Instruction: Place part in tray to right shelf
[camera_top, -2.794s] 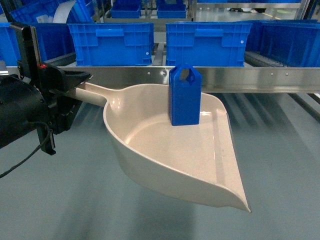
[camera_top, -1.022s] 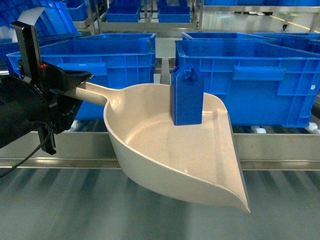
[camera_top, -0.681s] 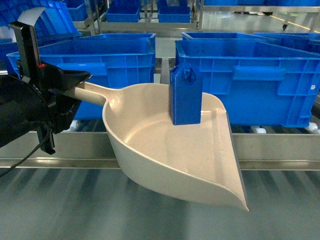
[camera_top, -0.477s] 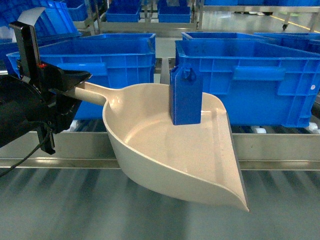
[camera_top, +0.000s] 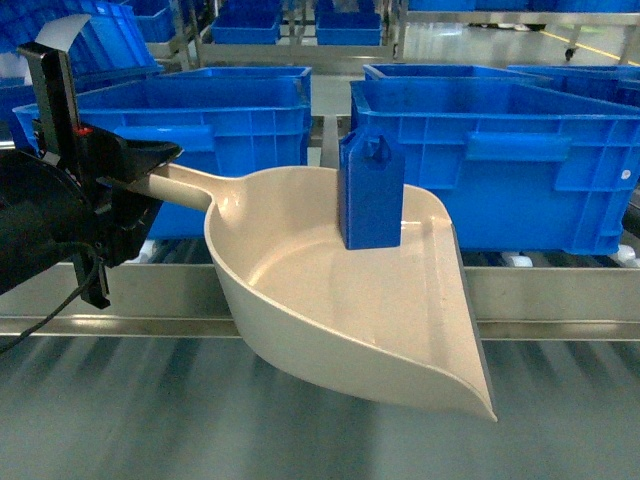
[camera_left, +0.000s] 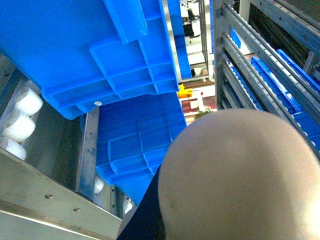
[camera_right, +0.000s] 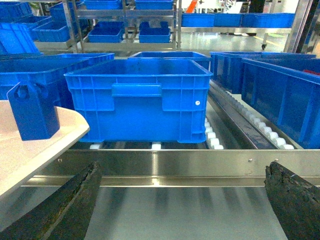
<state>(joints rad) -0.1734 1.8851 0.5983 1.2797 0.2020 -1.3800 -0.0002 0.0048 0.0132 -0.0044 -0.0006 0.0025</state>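
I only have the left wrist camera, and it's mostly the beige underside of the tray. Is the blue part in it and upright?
Observer: Yes. The part stands upright at the tray's far edge.
Operator: Is the right gripper carrying anything?
Observer: No. The right gripper is open and empty, low in front of the right shelf.
Operator: What's directly behind the part?
Observer: In the head view, the near left corner of the right-hand crate.
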